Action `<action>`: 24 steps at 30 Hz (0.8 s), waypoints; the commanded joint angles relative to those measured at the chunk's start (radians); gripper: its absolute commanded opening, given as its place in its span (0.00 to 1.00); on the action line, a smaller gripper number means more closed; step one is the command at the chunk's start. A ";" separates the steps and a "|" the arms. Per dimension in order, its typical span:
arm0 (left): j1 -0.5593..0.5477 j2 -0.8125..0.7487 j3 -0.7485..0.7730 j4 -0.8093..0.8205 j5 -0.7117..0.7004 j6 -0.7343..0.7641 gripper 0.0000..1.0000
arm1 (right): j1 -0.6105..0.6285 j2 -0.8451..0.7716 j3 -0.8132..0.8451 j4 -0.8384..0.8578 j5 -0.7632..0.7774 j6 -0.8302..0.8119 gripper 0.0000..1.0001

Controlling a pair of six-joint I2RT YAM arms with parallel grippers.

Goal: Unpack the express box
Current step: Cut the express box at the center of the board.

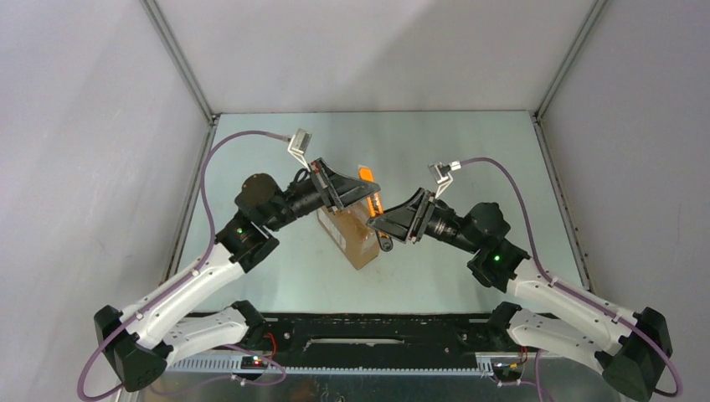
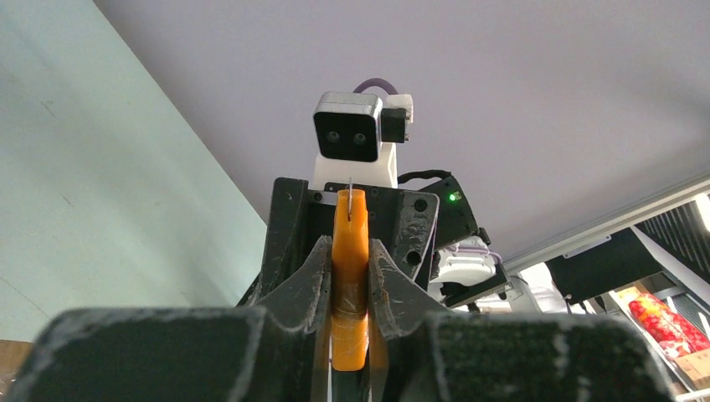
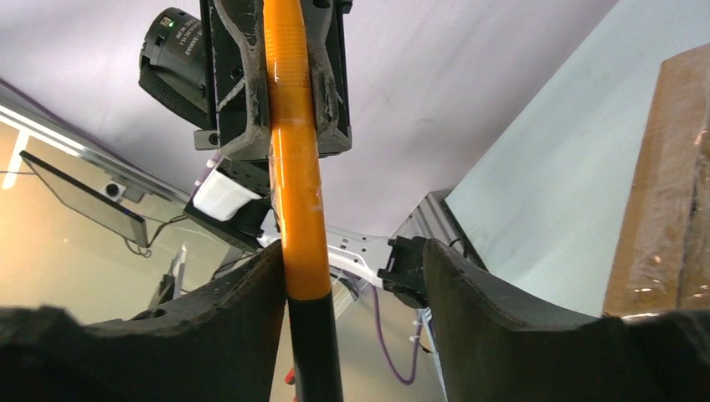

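Note:
The express box (image 1: 352,239), brown cardboard, lies on the table's middle; one edge shows at the right of the right wrist view (image 3: 670,184). My left gripper (image 1: 366,194) is above the box, shut on the orange part of the orange-and-black utility knife (image 1: 366,177). In the left wrist view the fingers (image 2: 311,276) clamp the knife (image 2: 350,222). My right gripper (image 1: 383,224) faces it, open. In the right wrist view the knife (image 3: 295,167) runs between the open jaws, against the left finger (image 3: 251,293), with a gap to the other finger. Its black end points down.
Grey walls enclose the pale green table (image 1: 469,151) at the back and both sides. A black rail (image 1: 377,331) with the arm bases runs along the near edge. Purple cables (image 1: 209,167) loop from both wrists.

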 commanded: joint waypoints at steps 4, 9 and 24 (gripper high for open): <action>-0.020 0.000 -0.008 0.062 0.020 0.033 0.00 | 0.000 0.044 0.030 0.097 -0.009 0.049 0.55; -0.031 -0.009 -0.017 0.058 0.001 0.042 0.00 | -0.001 0.057 0.034 0.112 -0.005 0.064 0.48; -0.036 -0.071 0.051 -0.443 -0.334 0.133 0.99 | -0.081 -0.114 -0.075 -0.154 0.004 0.040 0.00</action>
